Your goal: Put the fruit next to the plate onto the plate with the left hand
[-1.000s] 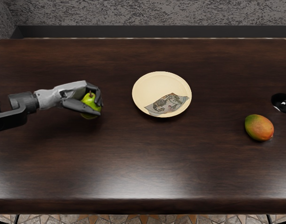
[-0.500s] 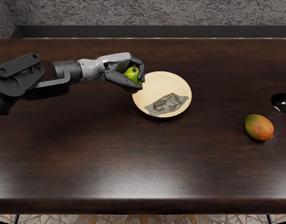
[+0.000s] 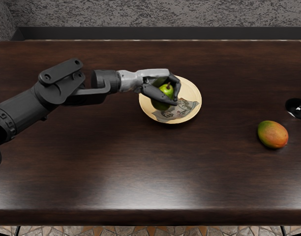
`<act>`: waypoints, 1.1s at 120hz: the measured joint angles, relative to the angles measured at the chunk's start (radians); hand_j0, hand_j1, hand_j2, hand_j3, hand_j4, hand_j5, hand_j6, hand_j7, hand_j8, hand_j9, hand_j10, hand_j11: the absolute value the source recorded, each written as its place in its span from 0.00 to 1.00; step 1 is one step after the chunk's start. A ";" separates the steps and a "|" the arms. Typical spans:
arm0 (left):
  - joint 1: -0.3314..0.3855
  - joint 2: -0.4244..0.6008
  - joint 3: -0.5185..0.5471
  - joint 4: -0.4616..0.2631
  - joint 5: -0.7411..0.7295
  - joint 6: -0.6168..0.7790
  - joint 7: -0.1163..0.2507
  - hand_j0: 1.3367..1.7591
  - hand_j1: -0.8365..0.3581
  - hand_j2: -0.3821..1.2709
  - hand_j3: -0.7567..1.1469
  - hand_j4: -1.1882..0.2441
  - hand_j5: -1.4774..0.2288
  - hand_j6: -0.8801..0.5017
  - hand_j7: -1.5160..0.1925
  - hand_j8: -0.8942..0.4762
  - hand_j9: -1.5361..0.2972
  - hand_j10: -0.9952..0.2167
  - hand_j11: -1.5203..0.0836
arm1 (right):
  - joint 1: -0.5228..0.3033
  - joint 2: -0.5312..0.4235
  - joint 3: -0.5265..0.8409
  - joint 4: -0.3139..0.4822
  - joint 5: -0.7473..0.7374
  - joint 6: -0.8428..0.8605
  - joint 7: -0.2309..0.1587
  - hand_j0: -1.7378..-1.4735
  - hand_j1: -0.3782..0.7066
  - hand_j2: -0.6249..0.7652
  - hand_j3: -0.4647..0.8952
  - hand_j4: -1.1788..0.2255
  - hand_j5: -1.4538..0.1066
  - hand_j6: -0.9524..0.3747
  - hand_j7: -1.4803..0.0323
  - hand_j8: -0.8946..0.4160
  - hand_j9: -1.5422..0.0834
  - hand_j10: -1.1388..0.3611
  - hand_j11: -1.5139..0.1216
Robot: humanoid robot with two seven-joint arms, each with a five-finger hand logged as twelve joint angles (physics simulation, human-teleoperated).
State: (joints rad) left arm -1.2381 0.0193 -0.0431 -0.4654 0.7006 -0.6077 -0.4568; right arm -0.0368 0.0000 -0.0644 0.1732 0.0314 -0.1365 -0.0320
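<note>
Left robot hand (image 3: 161, 89) outstretched over plate (image 3: 192, 92), fingers wrapped around pear (image 3: 165, 90).

Count on the dark brown wooden worktop (image 3: 140, 172): one round cream plate (image 3: 192, 91), one small green pear (image 3: 165, 90), one red-and-green oval mango (image 3: 272, 134), one grey printed paper sheet (image 3: 182, 107). Fruit total: two. Hands: one, namely the left hand (image 3: 158, 86).
</note>
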 joint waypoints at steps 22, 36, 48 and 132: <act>0.000 -0.019 0.001 0.011 0.000 0.045 0.003 0.69 0.30 0.28 0.40 0.24 0.18 0.12 0.20 0.35 0.19 0.61 0.19 | 0.000 0.000 0.000 0.000 0.000 0.000 0.000 0.30 0.06 0.45 0.34 0.82 0.91 0.70 0.95 0.66 0.93 0.74 0.90; 0.002 -0.019 0.002 0.013 -0.005 0.113 0.004 0.69 0.30 0.28 0.40 0.23 0.19 0.12 0.20 0.35 0.20 0.61 0.19 | 0.000 0.000 0.000 0.000 0.000 0.000 0.000 0.30 0.06 0.45 0.34 0.82 0.91 0.70 0.95 0.66 0.93 0.74 0.90; 0.003 -0.019 0.001 0.013 -0.009 0.156 0.004 0.69 0.30 0.28 0.40 0.23 0.20 0.12 0.21 0.34 0.20 0.60 0.19 | 0.000 0.000 0.000 0.000 0.000 0.000 0.000 0.30 0.06 0.45 0.34 0.82 0.91 0.70 0.95 0.66 0.93 0.74 0.90; 0.015 -0.019 -0.025 -0.020 -0.046 0.350 0.006 0.75 0.79 0.25 0.40 0.68 0.71 0.49 0.73 0.52 0.69 0.68 0.77 | 0.000 0.000 0.000 0.000 0.000 0.000 0.000 0.30 0.06 0.45 0.34 0.82 0.91 0.70 0.95 0.66 0.93 0.74 0.90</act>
State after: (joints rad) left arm -1.2227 0.0000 -0.0681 -0.4853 0.6545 -0.2576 -0.4510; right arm -0.0368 0.0000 -0.0644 0.1733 0.0314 -0.1365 -0.0318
